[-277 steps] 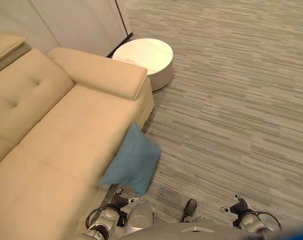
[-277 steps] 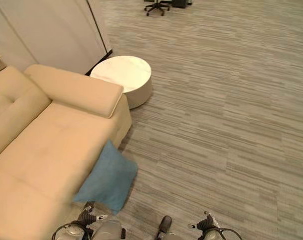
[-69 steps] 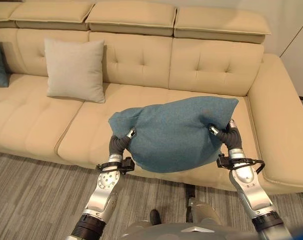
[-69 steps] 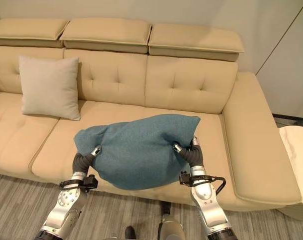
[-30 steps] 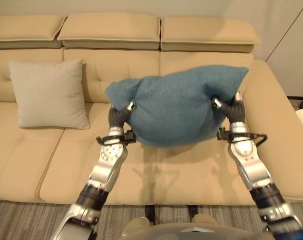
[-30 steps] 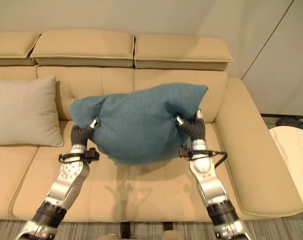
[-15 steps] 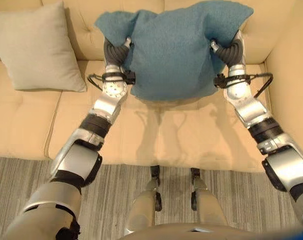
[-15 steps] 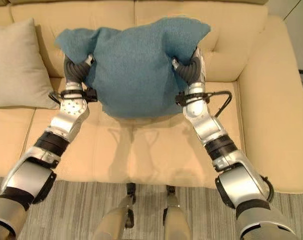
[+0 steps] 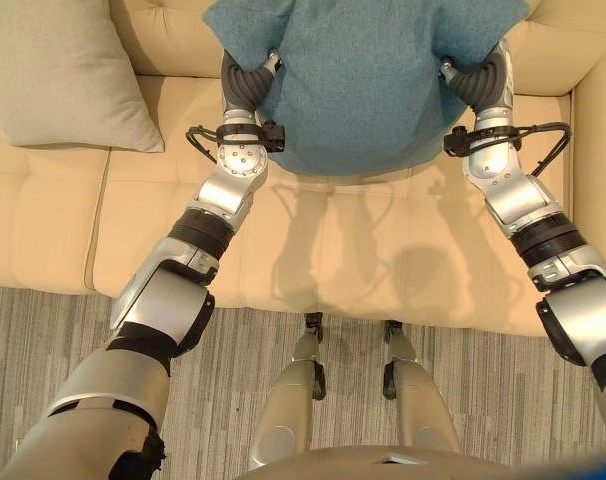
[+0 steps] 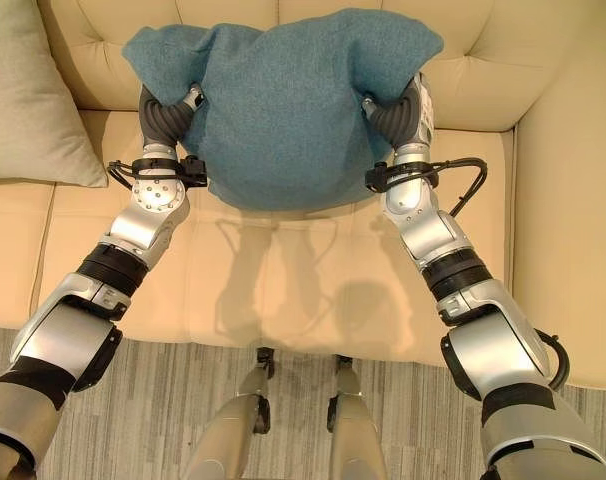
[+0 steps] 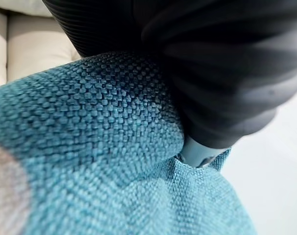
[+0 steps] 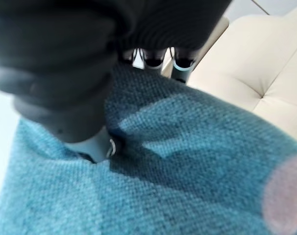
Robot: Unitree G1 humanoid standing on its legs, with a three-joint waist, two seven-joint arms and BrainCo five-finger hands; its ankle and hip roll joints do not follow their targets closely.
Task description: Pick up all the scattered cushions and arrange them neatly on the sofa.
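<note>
Right eye view: left hand [image 10: 168,118] and right hand [image 10: 398,112] pinch the cushion [image 10: 283,100] between them, fingers curled into its cloth; its long axis spans hand to hand. The backrest [image 10: 483,80] lies just beyond both hands, equally near.

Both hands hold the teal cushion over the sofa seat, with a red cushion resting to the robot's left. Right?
Not quite: the left eye view shows the resting cushion is beige, not red. Both the left hand and right hand do hold the teal cushion over the sofa seat.

A grey striped carpet [image 9: 43,340] (laid in narrow bands of light and dark) is seen along the front edge, stretched across the floor.
</note>
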